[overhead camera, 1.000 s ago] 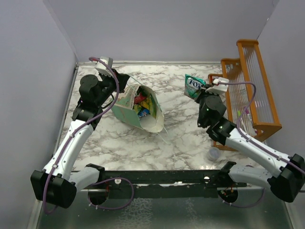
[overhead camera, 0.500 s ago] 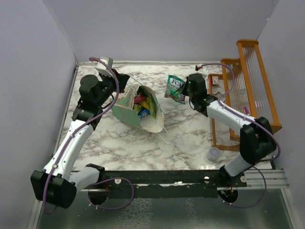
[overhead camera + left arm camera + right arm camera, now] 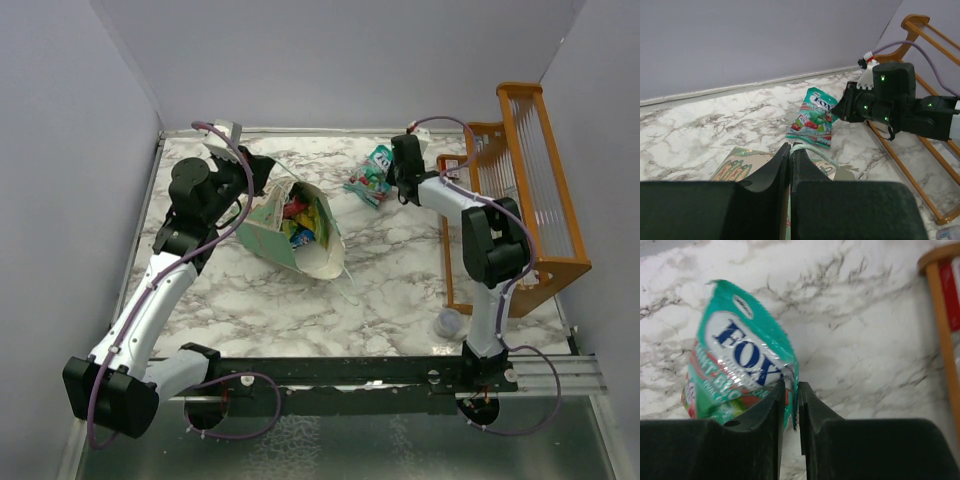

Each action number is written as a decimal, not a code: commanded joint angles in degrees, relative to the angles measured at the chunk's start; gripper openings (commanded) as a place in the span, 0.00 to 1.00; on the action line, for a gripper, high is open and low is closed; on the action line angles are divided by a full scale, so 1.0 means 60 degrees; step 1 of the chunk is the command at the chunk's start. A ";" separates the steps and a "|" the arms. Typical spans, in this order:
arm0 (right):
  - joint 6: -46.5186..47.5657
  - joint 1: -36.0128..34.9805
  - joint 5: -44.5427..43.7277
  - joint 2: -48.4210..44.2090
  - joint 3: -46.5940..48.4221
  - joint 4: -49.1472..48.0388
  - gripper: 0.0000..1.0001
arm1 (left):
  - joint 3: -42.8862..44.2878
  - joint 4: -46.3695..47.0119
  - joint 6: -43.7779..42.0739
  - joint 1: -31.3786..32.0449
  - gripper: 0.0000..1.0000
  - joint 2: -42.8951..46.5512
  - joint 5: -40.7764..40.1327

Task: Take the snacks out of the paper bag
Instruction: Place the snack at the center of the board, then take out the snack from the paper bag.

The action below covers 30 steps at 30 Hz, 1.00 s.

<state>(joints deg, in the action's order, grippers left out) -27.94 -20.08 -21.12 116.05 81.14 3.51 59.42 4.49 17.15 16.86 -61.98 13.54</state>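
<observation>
The paper bag (image 3: 283, 243) is seen lying tilted on the marble table (image 3: 400, 270), left of centre, with its white-lined mouth turned upward and toward the right. The cord handle at its upper rim is pinched between the closed fingers of the left gripper (image 3: 790, 149), and that edge is held up by it. In the left wrist view a pale green cord handle is caught at the fingertips, and the cream printed panel (image 3: 737, 167) is visible just below. Several snacks (image 3: 300, 218) are packed together inside the bag; red, yellow-green and blue ones can be made out from above.

One teal packet (image 3: 369, 180) is found outside the bag, at the back of the table between the bag and the orange wooden rack (image 3: 530, 190), well apart from the bag. Its near edge is between the fingers of the right gripper (image 3: 788, 390), which are starting to open. A white oval with blue lettering is shown on the packet's face. The packet is angled away from the gripper and its far end is low over the marble; whether it touches cannot be told. A small clear cup (image 3: 449, 322) is set on the table by the near foot of the rack
</observation>
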 commanded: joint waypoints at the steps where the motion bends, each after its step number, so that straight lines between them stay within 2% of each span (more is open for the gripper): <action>1: 0.2028 0.0145 0.0207 -0.0011 0.1442 0.0522 0.29 | 0.0017 0.0054 -0.0158 0.0061 0.00 0.0223 -0.0272; 2: 0.2095 0.0139 0.0340 -0.0054 0.1554 0.0755 0.36 | 0.0029 0.0048 -0.0149 0.0062 0.00 0.0231 -0.0265; 3: 0.2110 0.0142 0.0518 -0.0158 0.1521 0.0927 0.37 | 0.0029 0.0043 -0.0159 0.0061 0.00 0.0234 -0.0265; 6: 0.1851 0.0118 0.1649 -0.0849 0.0928 0.1240 0.38 | 0.0046 0.0027 -0.0169 0.0061 0.00 0.0209 -0.0250; 9: 0.1529 -0.0115 0.3076 -0.1947 -0.0333 0.0659 0.38 | 0.0047 0.0018 -0.0170 0.0063 0.00 0.0157 -0.0239; 11: 0.1486 -0.0526 0.3526 -0.2590 -0.1039 0.0388 0.38 | 0.0056 0.0016 -0.0169 0.0081 0.00 0.0134 -0.0211; 18: 0.2502 -0.2487 0.2466 -0.4455 -0.2902 0.0267 0.42 | 0.0077 -0.0033 -0.0229 0.0062 0.00 0.0181 -0.0296; 24: 0.1849 -0.2758 0.2963 -0.5974 -0.3650 0.0459 0.41 | 0.0032 0.0049 -0.0133 0.0074 0.00 0.0229 -0.0209; 30: 0.1004 -0.4719 0.2456 -0.7326 -0.4255 -0.0367 0.40 | 0.0009 0.0098 -0.0116 0.0061 0.00 0.0251 -0.0189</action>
<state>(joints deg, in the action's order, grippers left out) -17.89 -40.49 -5.02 77.23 57.36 6.02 59.42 4.01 16.75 17.28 -61.98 13.41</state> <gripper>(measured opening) 0.403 0.028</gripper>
